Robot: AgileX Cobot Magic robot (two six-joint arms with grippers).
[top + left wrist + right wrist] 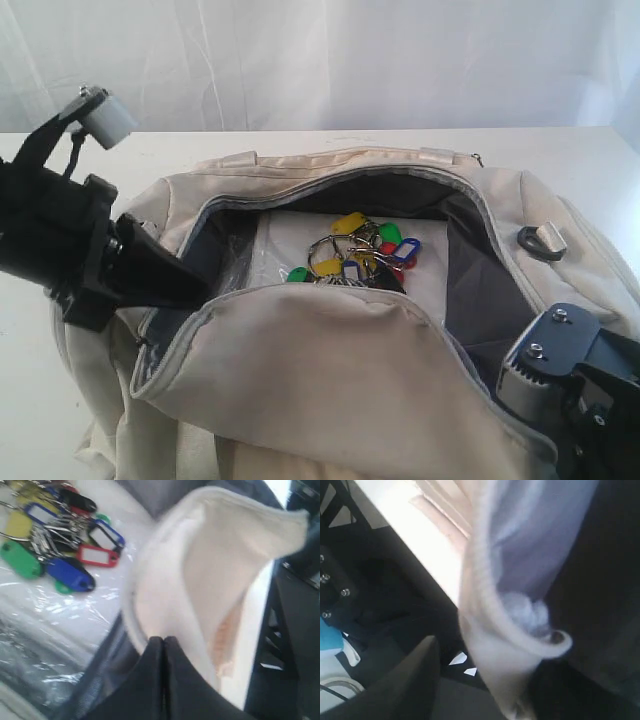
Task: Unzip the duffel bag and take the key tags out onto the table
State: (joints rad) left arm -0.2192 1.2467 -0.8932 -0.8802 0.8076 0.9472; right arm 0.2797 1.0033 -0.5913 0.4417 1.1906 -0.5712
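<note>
Exterior view: left gripper pinches the unzipped duffel bag at its rim; right gripper state unclear.

Exterior view looks down into the duffel bag; close-up left wrist view shares the key tags.

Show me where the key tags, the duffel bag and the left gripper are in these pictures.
key tags [352,255], exterior view, middle of the bunch.
duffel bag [330,370], exterior view, near front flap.
left gripper [164,641], left wrist view, where its closed fingertips meet.
</note>
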